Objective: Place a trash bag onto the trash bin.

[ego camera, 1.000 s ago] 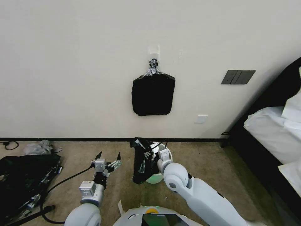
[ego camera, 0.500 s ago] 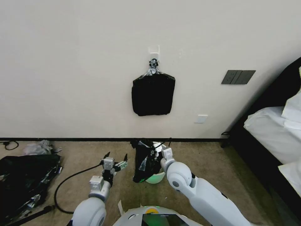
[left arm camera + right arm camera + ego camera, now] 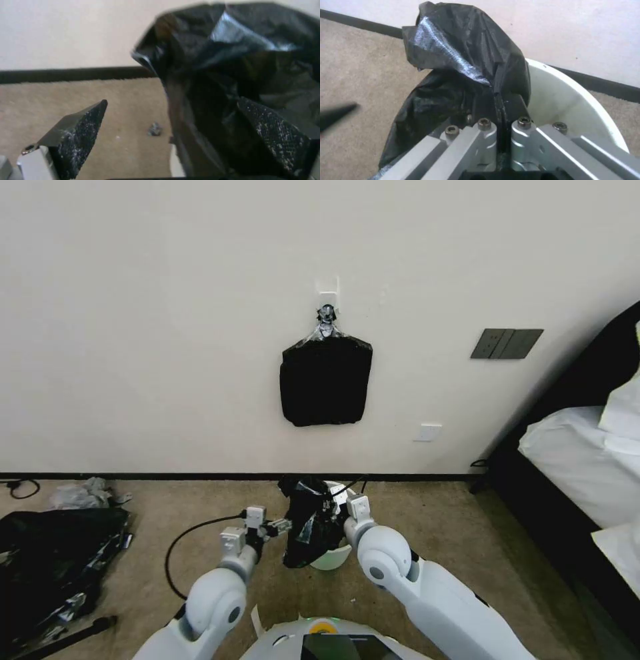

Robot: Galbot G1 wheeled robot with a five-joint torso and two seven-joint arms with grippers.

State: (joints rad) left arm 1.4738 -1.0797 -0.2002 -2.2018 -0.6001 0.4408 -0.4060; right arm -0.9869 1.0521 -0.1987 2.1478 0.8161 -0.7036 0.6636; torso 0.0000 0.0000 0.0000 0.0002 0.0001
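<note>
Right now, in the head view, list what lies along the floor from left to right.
Big black heap → left gripper, fingers open → trash bag, hanging pinched in the right gripper → trash bin → bed at the far right.

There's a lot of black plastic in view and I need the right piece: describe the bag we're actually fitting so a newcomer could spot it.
Start at the wall; below the hanging bag bundle stands the white trash bin on the carpet. The trash bag is the loose, glossy black sheet draped over the bin's left side, pinched in the right hand. Unlike the flat bundle or the floor heap, it hangs crumpled from a hand.
</note>
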